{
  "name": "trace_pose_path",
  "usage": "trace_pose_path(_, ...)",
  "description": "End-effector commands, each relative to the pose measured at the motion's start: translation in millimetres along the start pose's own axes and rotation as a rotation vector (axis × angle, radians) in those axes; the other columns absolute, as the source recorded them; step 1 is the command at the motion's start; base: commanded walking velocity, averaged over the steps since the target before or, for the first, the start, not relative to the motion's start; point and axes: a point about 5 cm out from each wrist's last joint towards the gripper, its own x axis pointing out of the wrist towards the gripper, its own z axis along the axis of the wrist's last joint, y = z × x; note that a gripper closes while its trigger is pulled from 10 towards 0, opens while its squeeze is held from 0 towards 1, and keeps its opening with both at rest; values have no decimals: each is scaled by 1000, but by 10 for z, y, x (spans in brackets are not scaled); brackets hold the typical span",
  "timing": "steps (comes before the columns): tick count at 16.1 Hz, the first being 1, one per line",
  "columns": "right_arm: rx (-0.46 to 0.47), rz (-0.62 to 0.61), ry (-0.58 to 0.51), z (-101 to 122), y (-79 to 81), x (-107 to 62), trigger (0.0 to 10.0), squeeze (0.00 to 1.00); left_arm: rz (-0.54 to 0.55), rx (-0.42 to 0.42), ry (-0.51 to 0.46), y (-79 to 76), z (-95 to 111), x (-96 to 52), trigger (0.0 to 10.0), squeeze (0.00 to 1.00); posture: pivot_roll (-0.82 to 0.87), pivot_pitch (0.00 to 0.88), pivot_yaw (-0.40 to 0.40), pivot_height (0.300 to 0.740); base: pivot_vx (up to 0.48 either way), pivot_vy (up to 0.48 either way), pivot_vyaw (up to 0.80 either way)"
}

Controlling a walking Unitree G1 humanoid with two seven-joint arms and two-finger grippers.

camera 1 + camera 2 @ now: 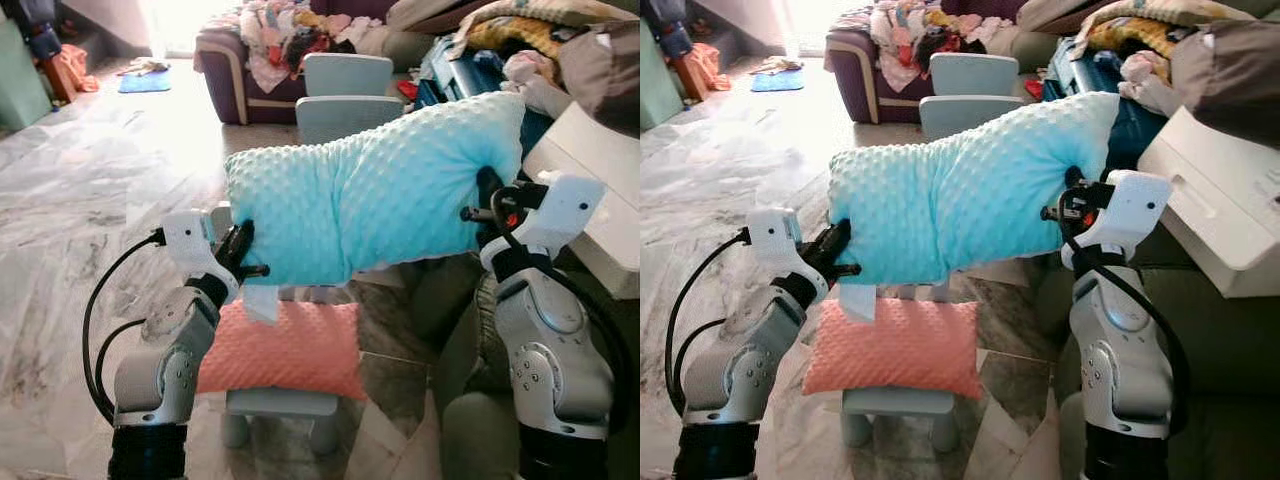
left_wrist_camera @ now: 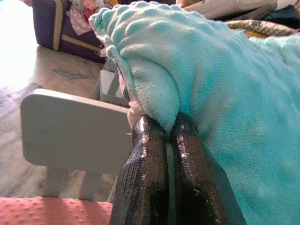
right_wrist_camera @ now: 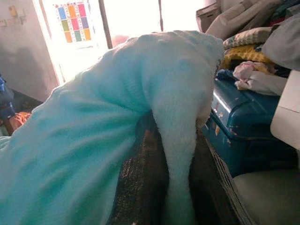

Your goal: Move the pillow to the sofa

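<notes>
Pillow (image 1: 375, 195), the turquoise dotted one, hangs in the air between my two arms in the left eye view, lifted above a coral pillow (image 1: 285, 348) that lies on a small grey stool (image 1: 280, 405). My left gripper (image 1: 243, 250) bites its lower left corner and my right gripper (image 1: 487, 190) holds the far right end, which rides higher. I judge this as the carry step: the pick is done and the placing is not.

From the right eye view I get the same scene, and it shows more of the grey-green cushion (image 1: 1230, 380) beside my right arm, under a white box (image 1: 1215, 210). Further off stands a purple sofa (image 1: 855, 70) heaped with clothes (image 1: 905, 35), with two pale chairs (image 1: 965, 90) in front. I cannot say which seat is meant; the next move calls for turning toward one while keeping both pinches.

My left wrist view settles what the head views leave vague: the two black fingers (image 2: 145, 178) lie pressed almost together with a fold of fleece nipped at their tips.

In my right wrist view the fingers (image 3: 145, 183) stand spread around a thick fold clamped between them, and a blue case (image 3: 243, 136) sits just beyond.
</notes>
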Motion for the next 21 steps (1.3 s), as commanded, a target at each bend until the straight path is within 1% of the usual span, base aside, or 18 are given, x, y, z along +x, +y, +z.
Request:
trace_pose_path(1, 4, -6, -29, 81, -8, -5, 0, 0, -17, -5, -35, -71, 117, 28, 1765, 0, -151, 54, -31, 740, 0, 0, 0)
trace_pose_path(4, 7, -8, -25, 78, -10, -8, 0, 0, -19, -12, -32, -88, 135, 40, 2078, 0, -154, 58, -30, 740, 0, 0, 0)
trace_pose_path(6, 8, -10, -20, 73, -13, -12, 0, 0, -15, -15, -26, -84, 126, 39, 1882, 0, -154, 61, -29, 740, 0, 0, 0)
trace_pose_path(7, 10, -12, -18, 69, -15, -13, 0, 0, -7, -13, -24, -77, 127, 37, 1961, 0, -154, 62, -29, 740, 0, 0, 0)
trace_pose_path(8, 11, -12, -17, 68, -14, -15, 0, 0, 24, -12, -14, -48, 110, 33, 2000, 0, -151, 64, -28, 740, 0, 0, 0)
trace_pose_path(9, 12, -13, -16, 67, -12, -16, 0, 0, 86, 20, -22, 6, 91, 18, 3804, 0, -150, 65, -27, 740, 0, 0, 0)
trace_pose_path(10, 12, -14, -15, 64, -13, -18, 0, 0, 120, 14, -6, 38, 49, 2, 4039, 0, -149, 68, -25, 740, 0, 0, 0)
trace_pose_path(11, 15, -17, -14, 58, -17, -21, 0, 0, 164, -24, 9, 74, 5, -25, 4706, 0, -149, 69, -25, 740, 0, 0, 0)
trace_pose_path(12, 17, -20, -13, 56, -19, -22, 0, 0, 198, -33, -2, 111, 20, -40, 4118, 0, -147, 72, -23, 740, 0, 0, 0)
trace_pose_path(13, 20, -21, -12, 51, -18, -25, 0, 0, 212, -26, -31, 144, 66, -48, 9451, 0, -142, 74, -22, 740, 0, 0, 0)
trace_pose_path(14, 22, -20, -10, 44, -9, -25, 0, 0, 175, -42, -66, 136, 108, -59, 10000, 0, -141, 74, -20, 740, 0, 0, 0)
trace_pose_path(15, 23, -20, -10, 44, -7, -25, 0, 0, 174, -47, -74, 130, 114, -64, 10000, 0, -141, 74, -19, 740, 0, 0, 0)
trace_pose_path(16, 24, -18, -13, 46, -3, -20, 0, 0, 150, -33, -87, 104, 127, -86, 10000, 0, -140, 74, -17, 740, 0, 0, 0)
trace_pose_path(17, 26, -19, -15, 49, -1, -17, 0, 0, 163, -14, -96, 103, 135, -106, 10000, 0, -140, 74, -16, 740, 0, 0, 0)
trace_pose_path(19, 27, -20, -15, 45, 0, -15, 0, 0, 193, 70, -114, 125, 187, -109, 10000, 0, -137, 73, -14, 740, 0, 0, 0)
trace_pose_path(20, 28, -19, -14, 40, 4, -18, 0, 0, 204, 131, -110, 148, 208, -110, 10000, 0, -133, 72, -14, 740, 0, 0, 0)
trace_pose_path(21, 29, -19, -14, 37, 6, -19, 0, 0, 176, 96, -132, 139, 221, -113, 10000, 0, -132, 72, -14, 740, 0, 0, 0)
